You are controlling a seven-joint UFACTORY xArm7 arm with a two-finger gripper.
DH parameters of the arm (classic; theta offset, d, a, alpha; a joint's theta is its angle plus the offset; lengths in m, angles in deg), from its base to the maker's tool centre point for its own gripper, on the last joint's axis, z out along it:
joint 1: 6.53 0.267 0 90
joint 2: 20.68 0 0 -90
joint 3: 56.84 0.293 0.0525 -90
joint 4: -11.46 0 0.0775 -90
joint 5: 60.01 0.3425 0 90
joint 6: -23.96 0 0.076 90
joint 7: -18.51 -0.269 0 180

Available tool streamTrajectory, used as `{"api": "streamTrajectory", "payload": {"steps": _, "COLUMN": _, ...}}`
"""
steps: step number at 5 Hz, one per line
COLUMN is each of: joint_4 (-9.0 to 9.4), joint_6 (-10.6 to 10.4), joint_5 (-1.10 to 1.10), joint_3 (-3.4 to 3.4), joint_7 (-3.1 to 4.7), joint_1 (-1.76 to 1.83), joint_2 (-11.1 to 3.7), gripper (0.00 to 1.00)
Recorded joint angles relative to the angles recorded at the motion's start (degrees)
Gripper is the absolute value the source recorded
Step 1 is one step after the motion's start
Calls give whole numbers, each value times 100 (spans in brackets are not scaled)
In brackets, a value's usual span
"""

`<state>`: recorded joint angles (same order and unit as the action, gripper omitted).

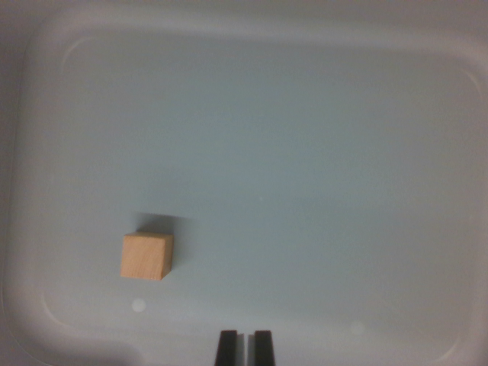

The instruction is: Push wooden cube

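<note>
The wooden cube (146, 256) sits in the lower left part of the wrist view, resting flat on the pale floor of a shallow white tray (46, 91). Its top face is light tan, and a slightly darker side face shows along its right edge. A soft shadow falls just above it and to its right. The cube stands alone, clear of the tray's rounded walls, though nearer the left wall and the bottom wall than the others.

The end effector (245, 348) shows at the bottom edge of the view, right of the cube and lower in the picture, well apart from it. Only the tips of its two dark fingers (226, 347) are visible, standing close together with a thin bright gap between them, pinching nothing.

Two small pale spots mark the tray floor, one just below the cube, the other right of the fingers.
</note>
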<state>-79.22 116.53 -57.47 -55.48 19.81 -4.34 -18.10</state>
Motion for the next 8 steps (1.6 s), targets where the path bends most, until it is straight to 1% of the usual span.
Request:
{"api": "streamTrajectory", "payload": {"steps": 1, "joint_4": 43, "joint_6": -45, "joint_5": -3, "joint_3": 9, "joint_7": -22, "joint_1": 7, "joint_2": -6, "gripper": 0}}
{"api": "streamTrajectory", "payload": {"steps": 2, "joint_4": 43, "joint_6": -45, "joint_5": -3, "joint_3": 9, "joint_7": -22, "joint_1": 7, "joint_2": -6, "gripper": 0}}
{"api": "streamTrajectory", "payload": {"steps": 3, "joint_4": 115, "joint_6": -122, "joint_5": -7, "joint_3": 25, "joint_7": -58, "joint_1": 19, "joint_2": -17, "gripper": 0}}
{"api": "streamTrajectory", "payload": {"steps": 4, "joint_4": 115, "joint_6": -122, "joint_5": -7, "joint_3": 25, "joint_7": -58, "joint_1": 19, "joint_2": -17, "gripper": 0}}
{"api": "streamTrajectory", "payload": {"steps": 5, "joint_4": 213, "joint_6": -226, "joint_5": -13, "joint_3": 47, "joint_7": -108, "joint_1": 36, "joint_2": -32, "gripper": 0}}
{"api": "streamTrajectory", "payload": {"steps": 6, "joint_4": 213, "joint_6": -226, "joint_5": -13, "joint_3": 47, "joint_7": -108, "joint_1": 36, "joint_2": -32, "gripper": 0}}
{"api": "streamTrajectory", "payload": {"steps": 7, "joint_4": 335, "joint_6": -356, "joint_5": -21, "joint_3": 74, "joint_7": -170, "joint_1": 56, "joint_2": -50, "gripper": 0}}
{"api": "streamTrajectory", "payload": {"steps": 8, "joint_4": 335, "joint_6": -356, "joint_5": -21, "joint_3": 74, "joint_7": -170, "joint_1": 56, "joint_2": -50, "gripper": 0}}
